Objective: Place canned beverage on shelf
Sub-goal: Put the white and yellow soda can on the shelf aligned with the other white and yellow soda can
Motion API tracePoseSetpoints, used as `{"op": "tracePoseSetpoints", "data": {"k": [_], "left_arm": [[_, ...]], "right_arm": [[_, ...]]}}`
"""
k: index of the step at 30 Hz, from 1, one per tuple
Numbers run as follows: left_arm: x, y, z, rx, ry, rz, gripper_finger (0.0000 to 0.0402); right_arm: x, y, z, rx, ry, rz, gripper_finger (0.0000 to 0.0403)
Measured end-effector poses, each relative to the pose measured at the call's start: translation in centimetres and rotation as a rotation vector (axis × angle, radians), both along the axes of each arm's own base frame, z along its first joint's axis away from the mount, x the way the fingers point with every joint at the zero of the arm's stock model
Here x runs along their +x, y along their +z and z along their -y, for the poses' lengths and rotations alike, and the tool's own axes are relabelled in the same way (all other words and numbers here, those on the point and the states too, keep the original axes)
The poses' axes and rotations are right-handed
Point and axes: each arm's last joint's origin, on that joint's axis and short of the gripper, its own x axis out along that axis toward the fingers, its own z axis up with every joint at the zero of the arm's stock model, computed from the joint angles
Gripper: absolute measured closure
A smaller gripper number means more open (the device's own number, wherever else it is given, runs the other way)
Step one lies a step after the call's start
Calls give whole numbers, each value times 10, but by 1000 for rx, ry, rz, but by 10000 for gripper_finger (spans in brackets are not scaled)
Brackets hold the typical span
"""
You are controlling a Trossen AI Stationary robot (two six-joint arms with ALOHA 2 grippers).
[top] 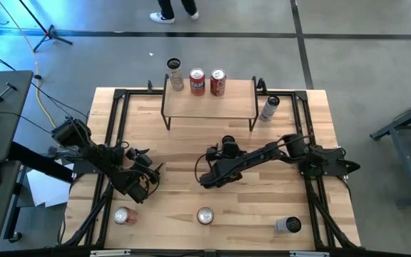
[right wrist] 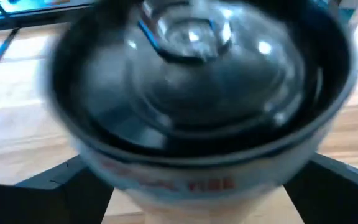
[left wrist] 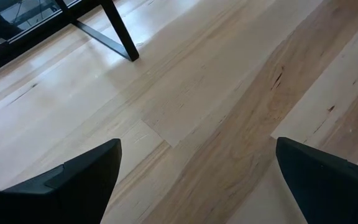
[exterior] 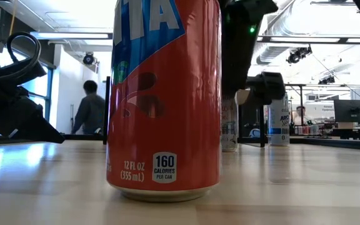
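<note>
The shelf stands at the table's far middle and carries a silver can and two red cans on its top board. My right gripper is at the table's middle, closing on a white can with red lettering. In the high view this can shows its dark top at the gripper. It shows in the low view behind the big orange can. My left gripper is open and empty, low over bare table at the left. My right gripper has the white can between its two fingers, one on each side of the can's wall. The fingers come from above, slanting toward the table's left. The can's top end faces the wrist camera. In the low view the can stands upright with its base on the table.
Three more cans stand along the near edge: a red one, the orange one and a white one with a dark top. A white can stands to the right of the shelf. Black rails frame the tabletop. A person is in the room beyond.
</note>
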Motion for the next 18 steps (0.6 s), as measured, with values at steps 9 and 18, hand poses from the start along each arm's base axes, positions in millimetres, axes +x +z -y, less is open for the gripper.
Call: {"op": "tracePoseSetpoints", "data": {"k": [9, 18], "left_arm": [[0, 0, 0, -1, 0, 1, 2], [0, 0, 0, -3, 0, 3, 2]], "right_arm": [[0, -10, 2, -28, -61, 49, 91], [-1, -9, 2, -28, -74, 53, 164]]}}
